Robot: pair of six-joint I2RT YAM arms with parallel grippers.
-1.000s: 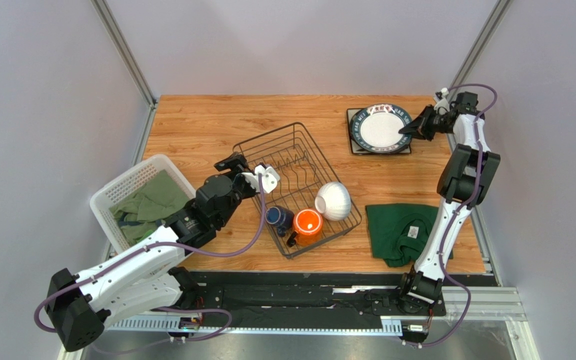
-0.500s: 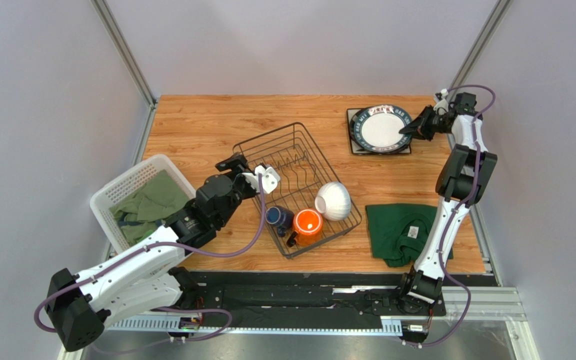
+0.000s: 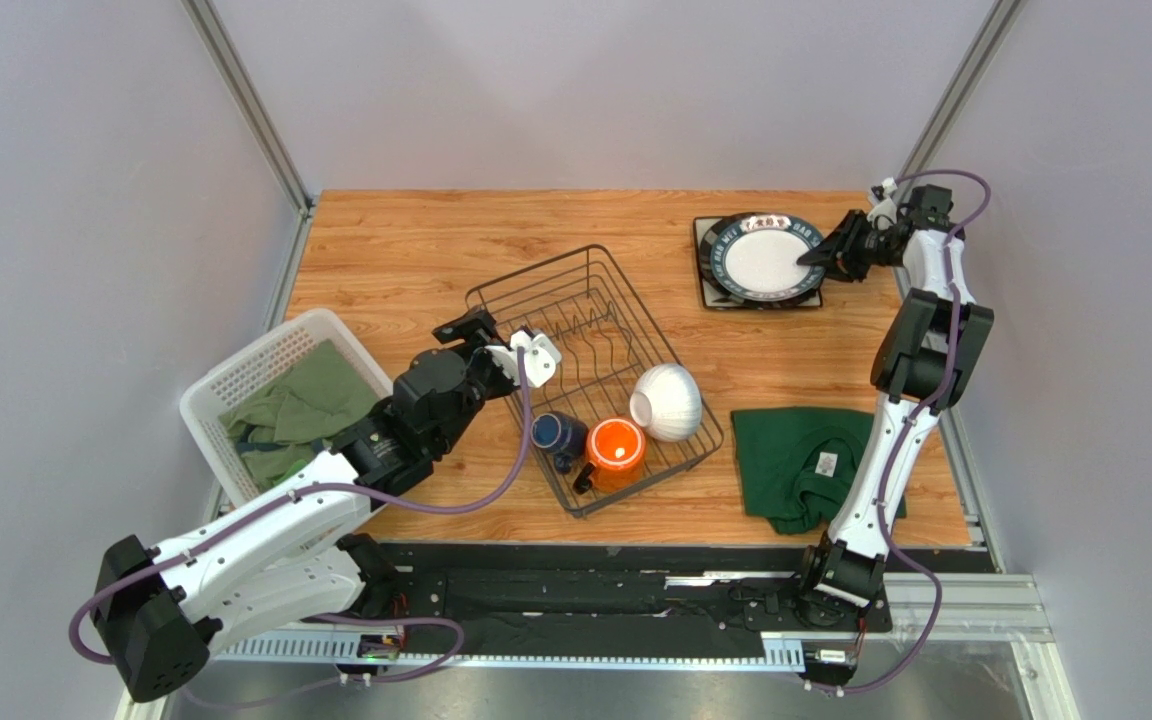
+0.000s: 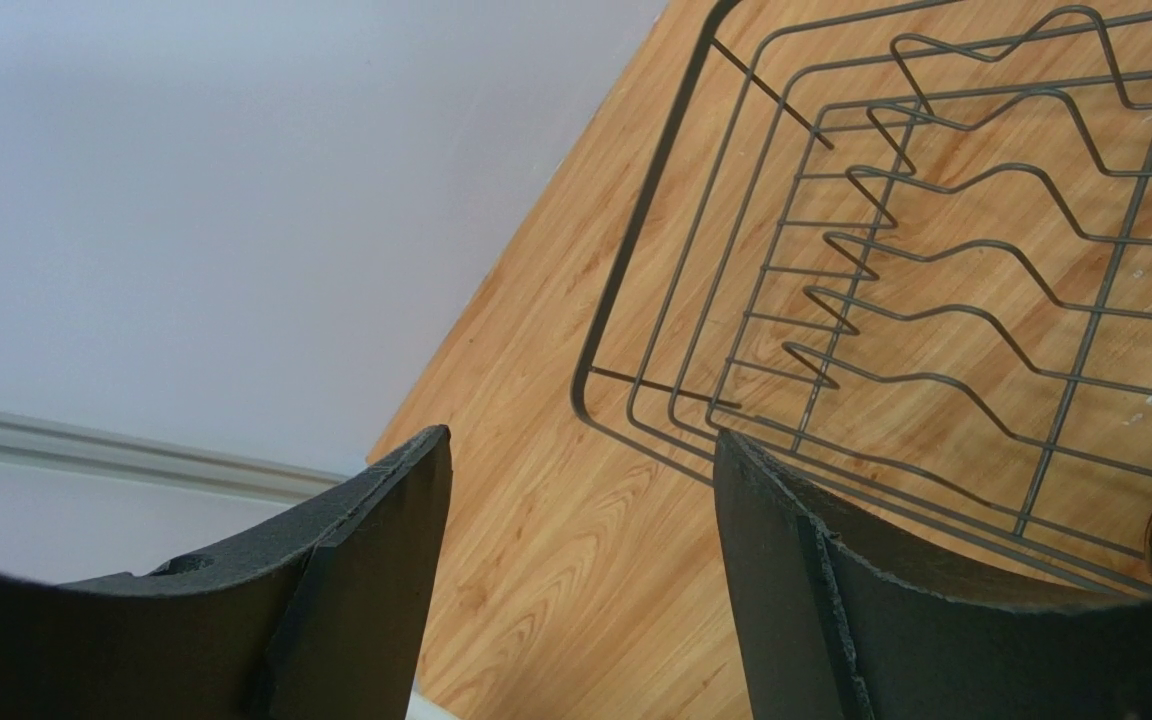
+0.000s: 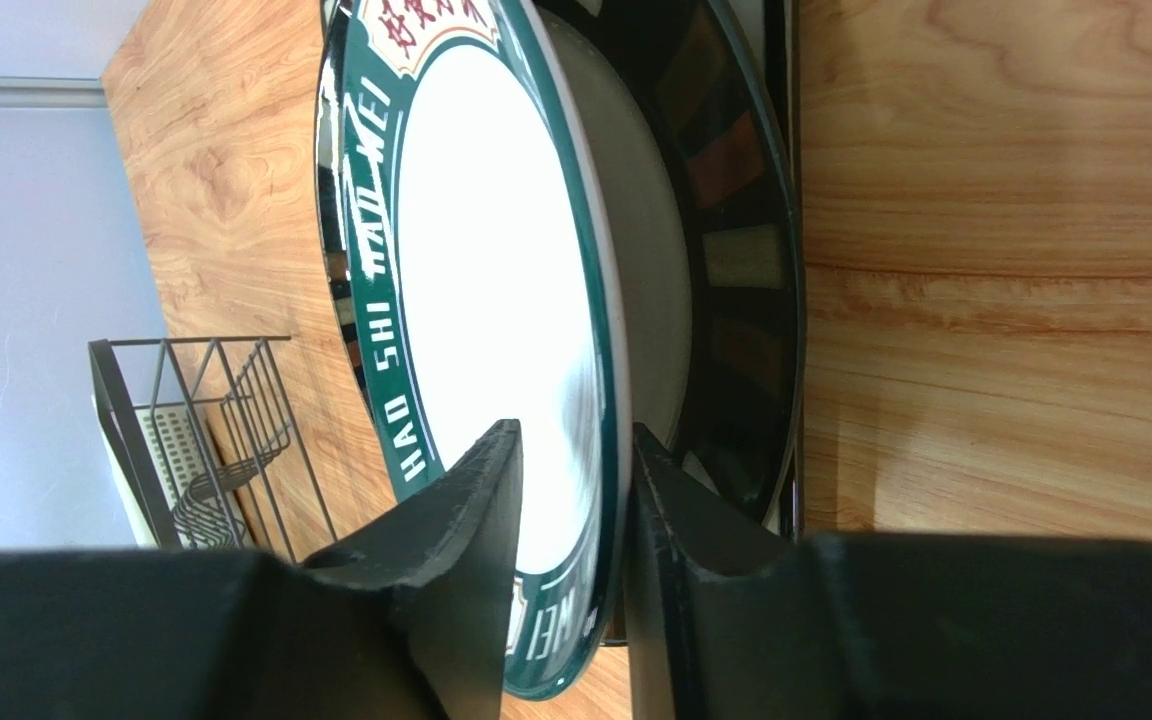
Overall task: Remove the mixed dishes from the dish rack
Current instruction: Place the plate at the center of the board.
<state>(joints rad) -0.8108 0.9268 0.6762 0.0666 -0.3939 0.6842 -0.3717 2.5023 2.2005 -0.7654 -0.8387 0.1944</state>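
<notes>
The black wire dish rack (image 3: 530, 270) stands mid-table and holds a white ribbed bowl (image 3: 668, 401), an orange mug (image 3: 615, 446) and a dark blue mug (image 3: 554, 434). My left gripper (image 3: 495, 342) hovers open and empty by the rack's left rim (image 4: 630, 248); wood shows between its fingers (image 4: 582, 443). At the back right, the round white plate with the dark-green lettered rim (image 3: 760, 258) lies on a dark plate (image 5: 732, 180). My right gripper (image 3: 811, 258) straddles its near rim (image 5: 575, 435), jaws parted, with a gap over the plate's face (image 5: 492, 225).
A white slotted basket (image 3: 244, 383) holding a green cloth (image 3: 304, 405) sits at the left edge. Another green cloth (image 3: 808, 458) lies at the front right. Grey walls and metal posts close the table's back corners.
The right jaws have parted from the plate's rim, and the plate has settled lower onto the dark plate. The left arm has not moved.
</notes>
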